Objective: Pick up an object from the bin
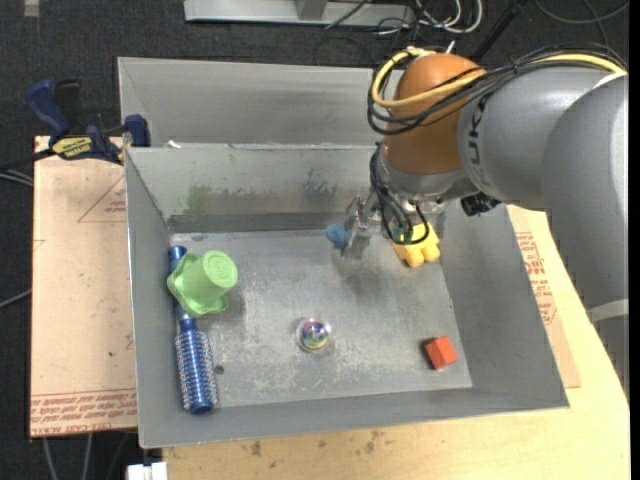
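Observation:
My gripper [357, 230] hangs low over the back of the bin, right of centre, under the orange wrist cover. A small light-blue thing [337, 235] sits just left of its tip, touching or nearly touching it; I cannot tell whether it is held. A yellow lumpy toy [419, 251] lies just right of the gripper, partly hidden by the wrist.
A green cup [203, 281] lies on its side at the left over a blue bristled brush [194, 364] along the left wall. A small shiny round thing [314, 335] rests at front centre, and a red block [438, 353] at the front right.

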Available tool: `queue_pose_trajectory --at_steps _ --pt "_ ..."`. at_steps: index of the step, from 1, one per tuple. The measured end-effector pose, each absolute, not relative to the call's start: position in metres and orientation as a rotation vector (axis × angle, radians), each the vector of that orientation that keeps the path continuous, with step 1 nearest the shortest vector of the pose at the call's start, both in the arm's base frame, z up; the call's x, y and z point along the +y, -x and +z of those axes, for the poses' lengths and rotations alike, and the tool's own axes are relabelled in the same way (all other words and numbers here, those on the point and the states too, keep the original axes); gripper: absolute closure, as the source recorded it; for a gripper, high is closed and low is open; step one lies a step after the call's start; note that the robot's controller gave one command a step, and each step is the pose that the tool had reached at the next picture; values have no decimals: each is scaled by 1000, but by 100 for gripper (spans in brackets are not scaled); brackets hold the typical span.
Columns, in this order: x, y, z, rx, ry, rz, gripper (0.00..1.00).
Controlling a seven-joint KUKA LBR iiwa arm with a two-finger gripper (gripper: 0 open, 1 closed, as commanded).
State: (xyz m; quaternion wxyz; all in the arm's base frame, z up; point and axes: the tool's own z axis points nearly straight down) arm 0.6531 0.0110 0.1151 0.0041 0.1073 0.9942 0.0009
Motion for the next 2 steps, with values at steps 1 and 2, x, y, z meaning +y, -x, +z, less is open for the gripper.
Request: queue_pose_trajectory --at_steps 1,2 --pt "11 -654 132 3118 -334 2 100" --pt "11 -656 171 3116 -331 3 100"
